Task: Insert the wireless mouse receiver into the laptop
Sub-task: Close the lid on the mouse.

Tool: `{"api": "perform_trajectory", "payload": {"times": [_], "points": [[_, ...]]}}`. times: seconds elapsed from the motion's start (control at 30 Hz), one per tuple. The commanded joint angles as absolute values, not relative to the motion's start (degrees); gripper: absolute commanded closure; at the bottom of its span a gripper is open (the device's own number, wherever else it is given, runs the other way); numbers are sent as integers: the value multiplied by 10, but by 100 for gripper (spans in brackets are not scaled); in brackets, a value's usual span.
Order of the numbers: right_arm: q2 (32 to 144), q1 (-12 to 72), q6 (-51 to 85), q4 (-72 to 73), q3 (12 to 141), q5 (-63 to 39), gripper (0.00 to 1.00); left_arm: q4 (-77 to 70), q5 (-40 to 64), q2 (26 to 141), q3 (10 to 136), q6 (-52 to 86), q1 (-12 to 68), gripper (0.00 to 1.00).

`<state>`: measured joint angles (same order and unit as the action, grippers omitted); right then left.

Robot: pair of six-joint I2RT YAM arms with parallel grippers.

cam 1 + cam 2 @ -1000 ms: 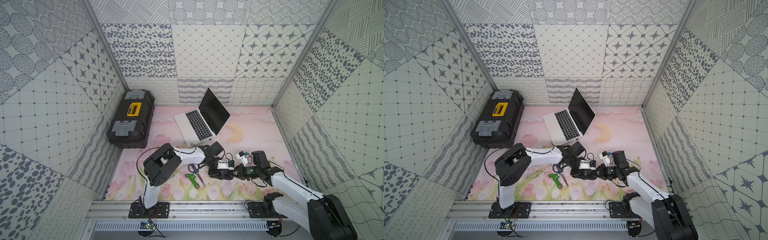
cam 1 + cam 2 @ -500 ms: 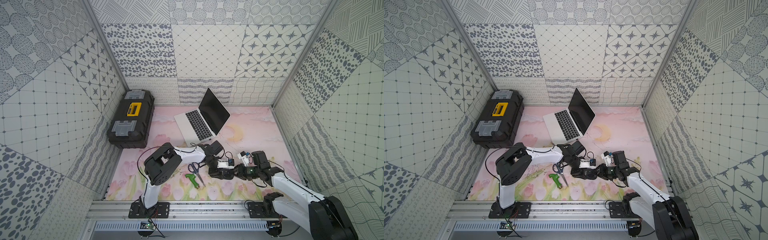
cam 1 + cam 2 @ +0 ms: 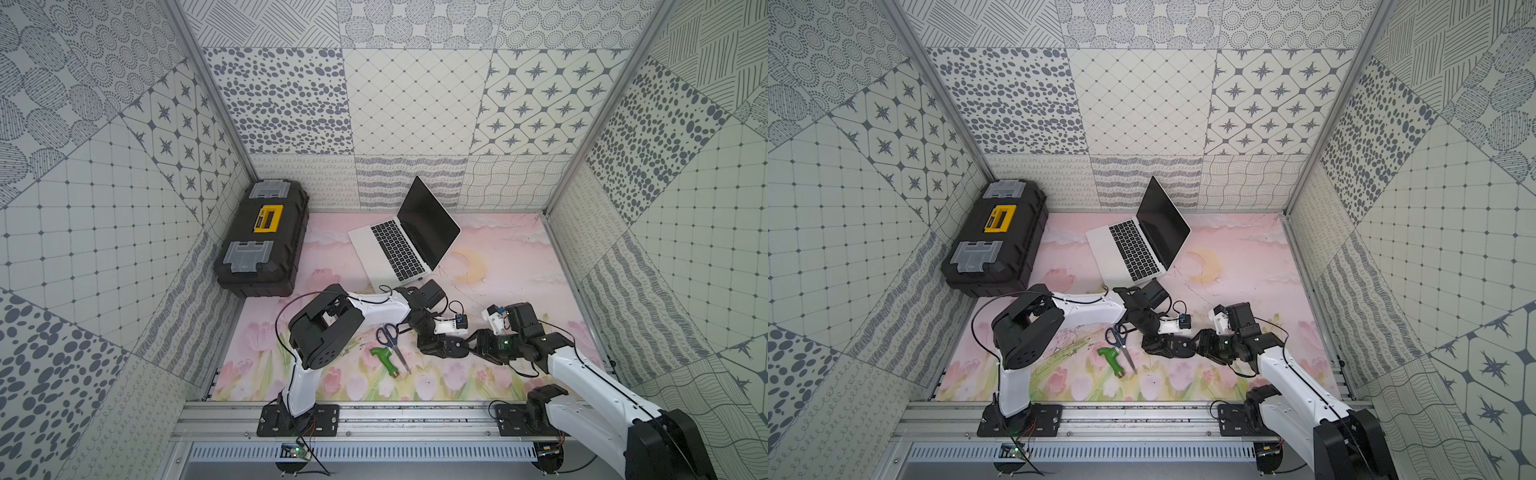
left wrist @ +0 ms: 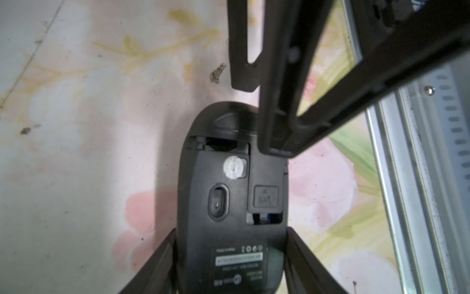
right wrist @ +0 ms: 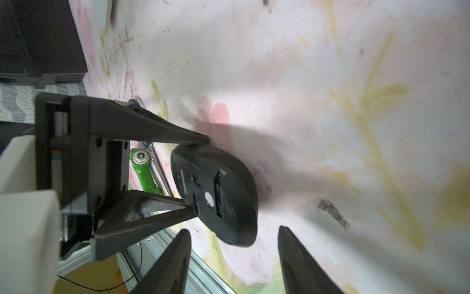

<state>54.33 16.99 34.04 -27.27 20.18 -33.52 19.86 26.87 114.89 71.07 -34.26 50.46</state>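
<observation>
- The left gripper (image 5: 201,175) was clamped on the wireless mouse (image 5: 234,188), with one finger against each long side.
- The mouse's underside, with its label and a small white round piece, faced the left wrist camera.
- The mouse sat low over the table (image 3: 498,249) near the front edge, about midway along it. Whether it touched the flowered mat could not be told.
- The right gripper (image 5: 234,229) stood open, with only mat between its spread fingers, just beside the mouse's free end.
- In the left wrist view, one of its fingers (image 4: 277,114) crossed over that end.
- The laptop (image 3: 368,241) lay open toward the back edge, screen dark, well apart from the mouse.
- The scissors (image 3: 390,338) and a green tool (image 3: 384,359) lay near the front edge, on the left arm's side of the grippers.
- A black-and-yellow toolbox (image 3: 262,241) sat in the back left corner.
</observation>
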Motion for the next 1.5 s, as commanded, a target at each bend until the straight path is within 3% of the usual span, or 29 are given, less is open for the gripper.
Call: {"api": "perform_trajectory", "payload": {"times": [0.0,0.13,0.43,0.7,1.47], "points": [[539,176,338,-276,208,-317,39,308,211,1172,697,-310,502,60],[515,179,341,-299,214,-291,40,305,210,1174,697,-307,501,60],[494,191,348,-320,222,-272,67,305,206,1176,700,-303,500,61],[514,211,346,-315,236,-267,79,307,205,1180,702,-301,500,62],[580,267,373,-232,240,-240,87,308,201,1182,706,-289,500,63]]}}
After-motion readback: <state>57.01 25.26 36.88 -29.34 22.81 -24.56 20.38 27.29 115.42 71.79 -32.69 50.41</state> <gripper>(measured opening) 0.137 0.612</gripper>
